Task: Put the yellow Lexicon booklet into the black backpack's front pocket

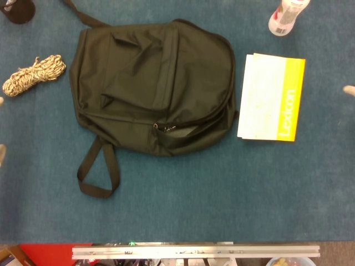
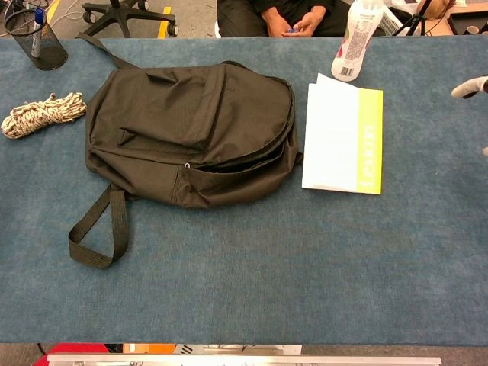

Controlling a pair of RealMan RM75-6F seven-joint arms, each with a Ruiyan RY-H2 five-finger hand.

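The yellow Lexicon booklet [image 2: 341, 137] lay flat on the blue desk [image 2: 252, 267], just right of the black backpack [image 2: 191, 130] and not quite touching it, with a white bottle [image 2: 354, 38] standing just beyond its far edge. The right hand [image 2: 470, 87] showed only as pale tips at the right border, and the left hand [image 1: 2, 152] as a sliver at the left border of the head view; whether the fingers [image 1: 349, 90] of either were spread or curled could not be told, though neither held anything visible. The likeliest trouble lay in lifting the booklet: thin and flat against the cloth-like surface, it would probably slide toward the bag or buckle if pressed from above rather than caught at an edge. A reach coming in from the far right could also clip the bottle and topple it onto the pages. The pocket opening [image 2: 229, 166] gaped only as a narrow slit along the bag's near side, and the fabric looked limp, so the booklet's corner might snag on the zipper or push the whole bag leftward toward the coiled rope [image 2: 42, 114] unless the other hand steadied it. The wide booklet might jam if offered crosswise.
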